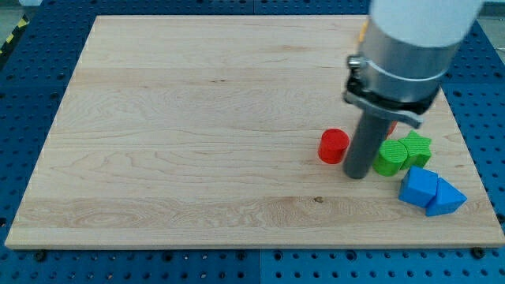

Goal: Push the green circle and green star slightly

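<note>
Two green blocks, circle (387, 158) and star (416, 147), touch; our hand-less tip (357, 175) beside them risks shoving them into the blue blocks (430, 192).

Pale wood board (197, 118) on blue pegboard bench (31, 95), fiducial tag (435, 35) top-right corner.

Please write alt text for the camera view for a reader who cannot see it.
My tip rests on a wooden board between a red cylinder and a green circle, which touches a green star. Two blue blocks lie toward the view's bottom right.
</note>
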